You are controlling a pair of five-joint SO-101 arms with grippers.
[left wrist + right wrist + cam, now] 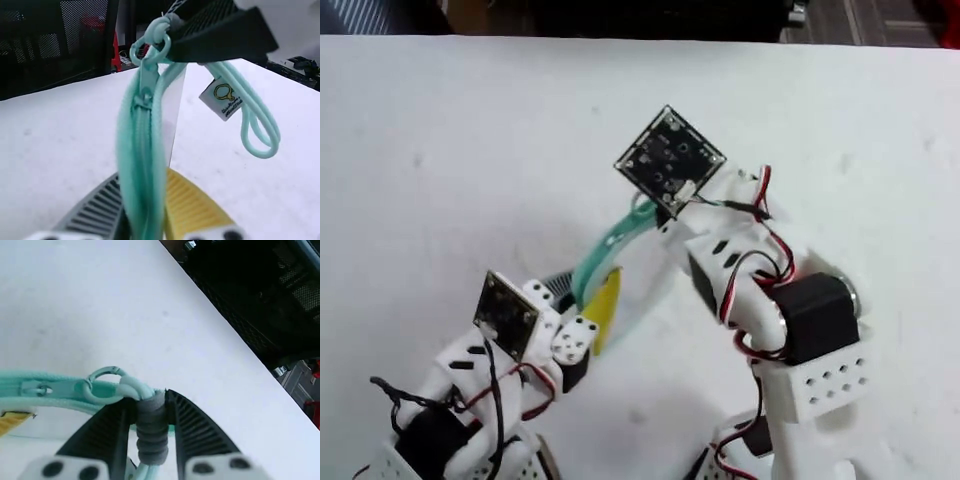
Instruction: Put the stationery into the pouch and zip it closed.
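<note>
The right jaws, black & ribbed, are clamped on the grey wrap of the pull cord, w/ no gap either side. Just past their tips the cord passes through the ring, & the ring hangs on the slider. The left jaws, one grey & one yellow, pinch the pouch across its mint zip edge, tape squeezed btw them.

In the high view the pouch runs as a taut strip, zip edge up. It goes from under the camera board at centre down-left to the yellow jaw at lower centre-left. Can't tell if its lower edge touches the table. The wrist loop & label dangle free near the right jaws.

Teeth btw slider & left jaws look meshed, & the slider sits close to the end by the right jaws, so the zip is prob nearly done. Contents aren't visible, so can't confirm stationery is inside.

Risks, my read:
- Grip is on a soft round wrap, not the slider. A harder pull may pop it out of the right jaws.
- A pull off the zip axis could cock the slider so it jams or bites the pouch's side.
- Left hold is narrow. If it slips, the whole pouch drags toward the right arm & the slider gains nothing.
- A pull past the end stop strains cord & ring, or yanks the pouch free.
- The loop could snag a jaw when the arms part.
</note>
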